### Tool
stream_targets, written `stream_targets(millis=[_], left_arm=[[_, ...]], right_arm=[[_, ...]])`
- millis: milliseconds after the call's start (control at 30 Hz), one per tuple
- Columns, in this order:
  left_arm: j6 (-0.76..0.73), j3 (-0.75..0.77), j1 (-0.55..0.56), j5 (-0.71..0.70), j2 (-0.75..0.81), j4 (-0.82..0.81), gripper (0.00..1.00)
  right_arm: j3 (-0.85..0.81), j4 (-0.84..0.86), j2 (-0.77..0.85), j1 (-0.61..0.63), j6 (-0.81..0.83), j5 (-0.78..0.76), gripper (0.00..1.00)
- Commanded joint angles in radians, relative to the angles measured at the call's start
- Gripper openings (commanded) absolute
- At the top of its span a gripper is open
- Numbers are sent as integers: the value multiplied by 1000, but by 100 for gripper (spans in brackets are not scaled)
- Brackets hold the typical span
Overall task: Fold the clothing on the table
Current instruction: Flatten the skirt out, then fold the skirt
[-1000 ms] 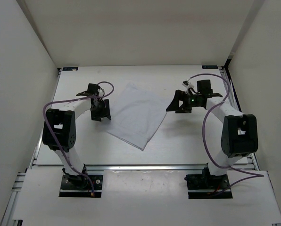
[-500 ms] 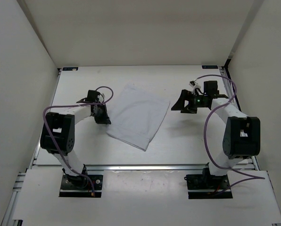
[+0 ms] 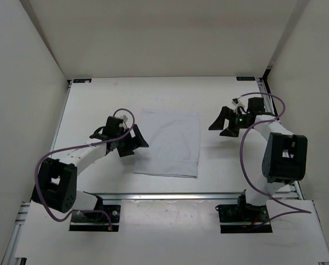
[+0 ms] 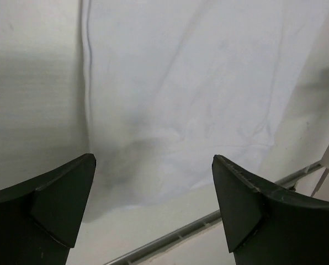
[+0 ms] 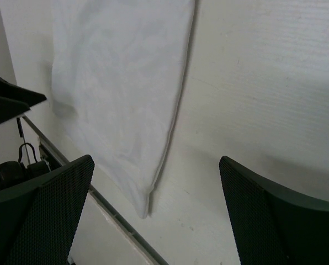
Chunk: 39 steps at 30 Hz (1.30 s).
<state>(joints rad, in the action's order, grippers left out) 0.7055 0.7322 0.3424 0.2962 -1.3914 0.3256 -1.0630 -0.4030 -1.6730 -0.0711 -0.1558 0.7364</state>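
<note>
1. Already partly folded, the clothing (image 3: 170, 144) lies flat on the bench (image 3: 98, 99), just past the near rail (image 3: 170, 194).
2. A little farther in, the left end effector (image 3: 134, 144) sits just beside the clothing's left edge. It is spread wide open and holds nothing. From this end effector, the clothing lies straight ahead, off to its right side.
3. Farther back, the right end effector (image 3: 219, 128) hangs near the clothing's far right corner, with some bare bench between them. It is spread wide open too and holds nothing. From this end effector, the clothing lies to its left and closer to the arm bases.
4. The clothing looks a bit longer from near to far than from side to side. The left end effector is the closer one, so I think it can pinch its edge first. The right end effector would have to reach over to its own edge before the next fold can start.
</note>
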Motion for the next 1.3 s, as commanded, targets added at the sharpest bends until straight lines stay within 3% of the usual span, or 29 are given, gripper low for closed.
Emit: stream_targets(millis=[0, 133, 167, 233, 367, 467, 600, 900, 1033, 1133, 1233, 1267], left_arm=[[-56, 36, -55, -15, 77, -27, 98], [-162, 10, -53, 6, 88, 7, 99], [-197, 7, -48, 21, 80, 13, 98], [-216, -7, -52, 40, 68, 27, 99], [-251, 28, -118, 100, -1, 85, 99], [-320, 93, -117, 49, -53, 168, 98], [-396, 116, -117, 21, -126, 240, 84], [-342, 32, -60, 34, -116, 133, 85], [-337, 3, -74, 60, -109, 118, 80], [-337, -13, -92, 60, -95, 99, 80], [-354, -40, -76, 41, -89, 99, 80], [-357, -50, -78, 46, -90, 96, 80]], right_arm=[[38, -80, 48, 22, 30, 32, 99], [136, -82, 134, 54, 53, -25, 99], [143, -71, 147, 54, 50, -22, 91], [152, -74, 148, 59, 64, -20, 89], [196, -135, 165, 96, 116, -42, 99], [270, -102, 206, 119, 70, -43, 99], [334, -33, 275, 191, 12, -54, 99], [507, 58, 275, 180, -77, 23, 99], [473, 30, 248, 203, -142, -14, 99], [417, 4, 158, 229, -122, -17, 96], [394, 18, 55, 245, -90, 1, 76], [388, 29, 41, 252, -90, 1, 75]])
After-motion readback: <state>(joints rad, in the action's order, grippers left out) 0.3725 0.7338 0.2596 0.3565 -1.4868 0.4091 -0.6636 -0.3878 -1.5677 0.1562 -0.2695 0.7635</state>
